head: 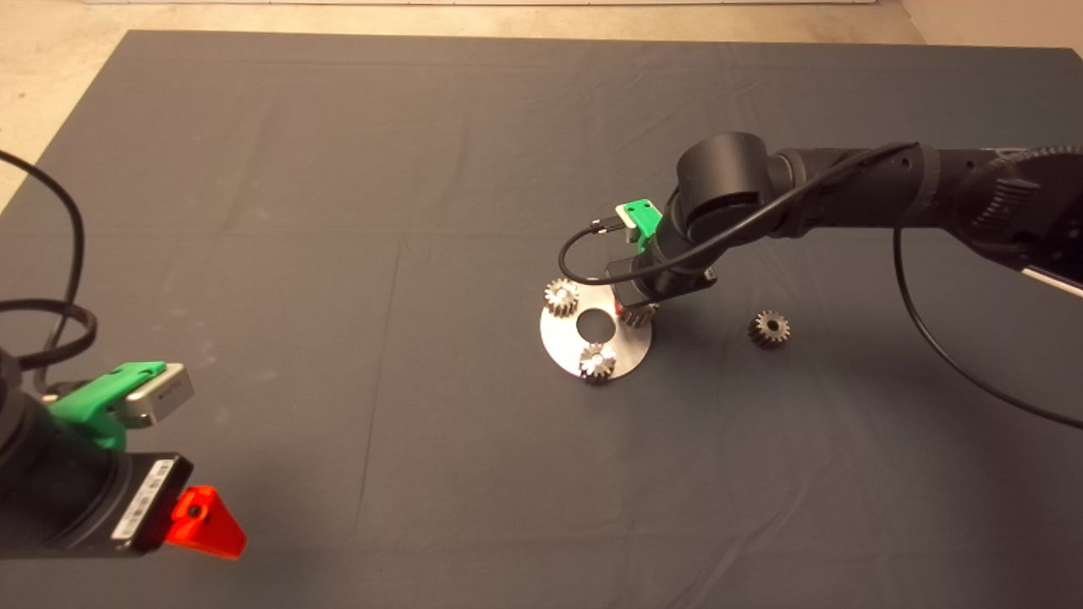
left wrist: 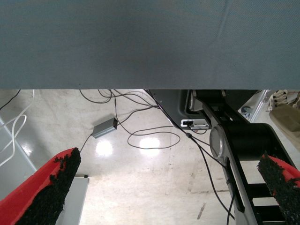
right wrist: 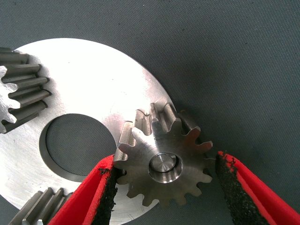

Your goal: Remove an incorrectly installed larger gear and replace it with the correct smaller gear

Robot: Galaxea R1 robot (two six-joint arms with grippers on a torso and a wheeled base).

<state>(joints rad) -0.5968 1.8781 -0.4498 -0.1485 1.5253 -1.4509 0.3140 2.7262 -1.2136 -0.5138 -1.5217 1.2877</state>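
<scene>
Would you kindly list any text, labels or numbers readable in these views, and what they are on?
No text can be read in any view.
White label on the left end effector body: print too small to read.
Gears and round steel plate: no markings visible.

Dark grey cloth mat (head: pixel 338 211) laid flat over the table, faintly creased, with a few pale smudges toward the left side. Pale beige floor (head: pixel 51 25) visible beyond the far and left edges.

Right of the mat's centre: round silvery metal plate (head: pixel 563 342) with a large circular hole (head: pixel 594 322) through its middle, lying flat on the mat. Seated on the plate: one small silvery toothed gear (head: pixel 561 297) at the far left rim, teeth overhanging the edge; a second small silvery toothed gear (head: pixel 597 362) at the near rim, bright pin end at its centre.

On the glossy floor (left wrist: pixel 140 187) past the mat: small flat grey box (left wrist: pixel 104 127), loose black cables (left wrist: pixel 154 139) looped nearby, white cable (left wrist: pixel 14 131) off to one side.
</scene>
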